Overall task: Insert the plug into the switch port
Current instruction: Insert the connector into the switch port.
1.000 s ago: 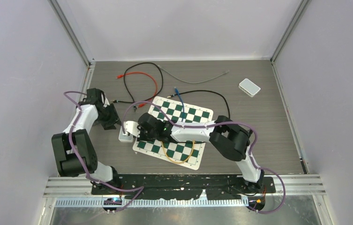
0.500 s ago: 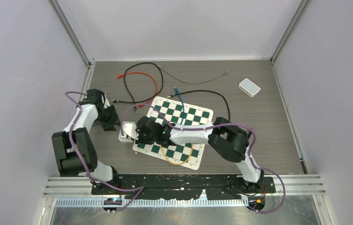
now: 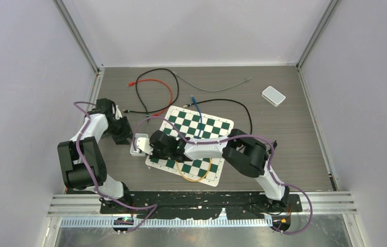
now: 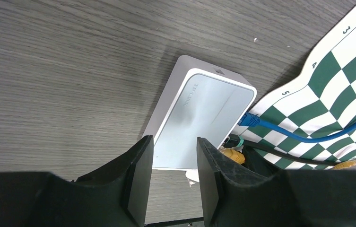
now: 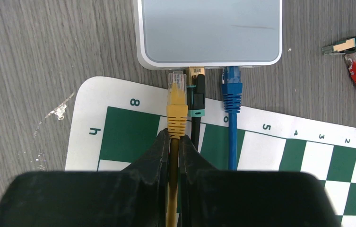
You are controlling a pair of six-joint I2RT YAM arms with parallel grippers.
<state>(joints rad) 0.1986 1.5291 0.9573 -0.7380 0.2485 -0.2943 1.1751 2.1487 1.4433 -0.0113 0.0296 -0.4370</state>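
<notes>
The white switch (image 3: pixel 138 144) lies on the table by the chequered mat's left corner; it also shows in the left wrist view (image 4: pixel 204 118) and the right wrist view (image 5: pixel 209 30). My right gripper (image 5: pixel 176 142) is shut on the yellow cable just behind the yellow plug (image 5: pixel 177 106). The plug's clear tip touches the switch's port edge, left of a black plug (image 5: pixel 195 94) and a blue plug (image 5: pixel 231 90) that sit in ports. My left gripper (image 4: pixel 175 142) is open, its fingers above the switch's near end. From above, the left gripper (image 3: pixel 124 135) and right gripper (image 3: pixel 147 148) flank the switch.
The green-and-white chequered mat (image 3: pixel 206 128) lies under my right arm, with a yellow cable loop (image 3: pixel 195 174) on it. Red (image 3: pixel 158 85), black (image 3: pixel 232 103) and grey (image 3: pixel 217 85) cables lie behind. A small white box (image 3: pixel 273 95) sits back right. Loose plugs (image 5: pixel 355 52) lie right of the switch.
My right gripper has moved down with the yellow plug, at the switch. The switch has stayed in place. The left gripper has stayed by the switch.
</notes>
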